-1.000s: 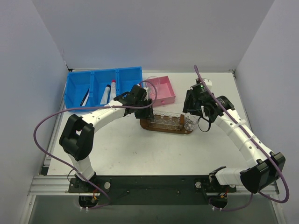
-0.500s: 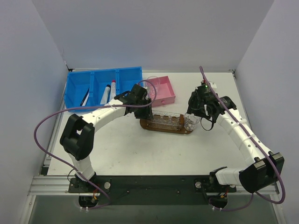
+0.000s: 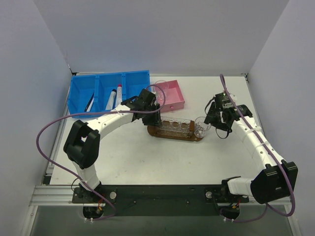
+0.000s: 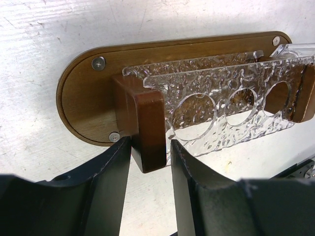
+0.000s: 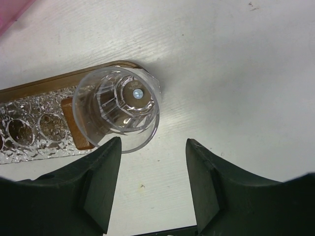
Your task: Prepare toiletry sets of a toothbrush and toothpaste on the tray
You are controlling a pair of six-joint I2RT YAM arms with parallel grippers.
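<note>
Two bins upper frame: blue bin (image 3: 81, 93) with toothpaste tubes (image 3: 112, 99), pink box (image 3: 172, 96); dark oval tray (image 3: 173, 136) frame centre, clear cup (image 3: 200, 129) on right end; left gripper (image 4: 150, 145) clamps tray post; right gripper (image 5: 152, 145) wide open, empty.

Blue three-section bin (image 3: 135, 84) at the back left of the white table (image 3: 147, 157), pink square box (image 3: 174, 97) just beside it.

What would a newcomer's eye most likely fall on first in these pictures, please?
Probably the dark wooden tray in the top view's centre, carrying a clear textured rack with round holes, the left end effector straddling the post at its left end. Next, the empty clear cup standing on the tray's right end, with the right end effector open just beside it.
</note>
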